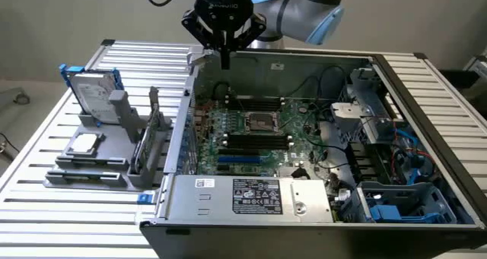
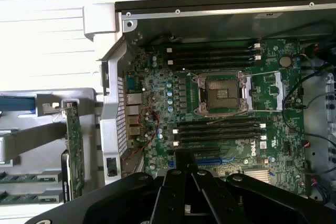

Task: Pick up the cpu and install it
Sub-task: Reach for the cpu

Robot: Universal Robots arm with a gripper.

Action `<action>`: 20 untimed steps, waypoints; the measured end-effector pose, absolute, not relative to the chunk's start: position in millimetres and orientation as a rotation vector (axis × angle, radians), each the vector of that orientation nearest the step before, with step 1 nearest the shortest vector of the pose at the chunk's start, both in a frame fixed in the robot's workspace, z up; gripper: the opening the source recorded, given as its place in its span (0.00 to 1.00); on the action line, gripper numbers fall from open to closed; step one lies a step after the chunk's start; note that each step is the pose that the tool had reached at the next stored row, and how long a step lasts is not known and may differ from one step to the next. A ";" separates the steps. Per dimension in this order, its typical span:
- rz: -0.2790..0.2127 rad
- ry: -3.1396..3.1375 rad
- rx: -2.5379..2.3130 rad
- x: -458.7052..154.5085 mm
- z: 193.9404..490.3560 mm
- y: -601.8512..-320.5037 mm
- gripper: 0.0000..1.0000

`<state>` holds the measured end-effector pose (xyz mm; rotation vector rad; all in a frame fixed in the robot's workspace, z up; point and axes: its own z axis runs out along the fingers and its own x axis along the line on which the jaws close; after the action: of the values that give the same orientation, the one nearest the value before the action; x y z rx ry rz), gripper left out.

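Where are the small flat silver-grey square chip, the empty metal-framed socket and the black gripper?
Silver-grey square cpu [image 1: 85,144]: exterior view, its metal top.
Empty metal-framed socket [image 2: 220,94]: wrist view, its centre.
Black gripper [image 1: 225,63]: exterior view, between its fingertips.

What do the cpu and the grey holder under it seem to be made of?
The cpu: a dull silver-grey top with a faint sheen, likely metal. The grey holder: an even matte grey without shine, probably plastic.
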<state>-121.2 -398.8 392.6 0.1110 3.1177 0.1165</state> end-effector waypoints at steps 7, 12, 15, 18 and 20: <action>0.118 3.118 0.111 -121.2 392.6 -398.8 0.11; 0.118 3.117 0.111 -121.2 392.6 -398.7 0.11; 0.118 3.117 0.111 -129.1 392.5 -396.2 0.11; 0.118 3.117 0.111 -142.8 392.5 -390.3 0.11; 0.118 3.117 0.111 -152.1 392.4 -386.8 0.11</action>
<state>-152.1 -386.8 392.4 0.1107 3.1174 0.1182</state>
